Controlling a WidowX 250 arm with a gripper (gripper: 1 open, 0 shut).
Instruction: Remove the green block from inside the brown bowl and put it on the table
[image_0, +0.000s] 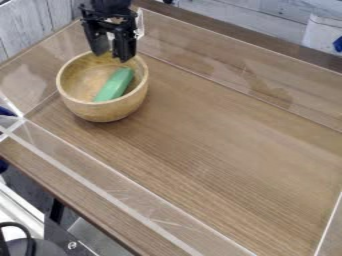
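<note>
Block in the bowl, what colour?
Bright green block, lying inside the tan wooden bowl. The camera view shows it clearly.

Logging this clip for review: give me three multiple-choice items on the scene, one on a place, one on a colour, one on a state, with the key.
1. Where does the block lie?
A. on the table
B. inside the bowl
C. between the gripper's fingers

2. What colour is the block?
A. green
B. red
C. blue

3. How does the gripper stand?
A. shut on the block
B. shut and empty
C. open, above the bowl's far rim

Key:
1 B, the block rests on the pale inner floor of the bowl, not on the table.
2 A, it is bright green against the tan wood.
3 C, the dark fingers stand apart with nothing between them, and the block lies below them in the bowl.
</note>
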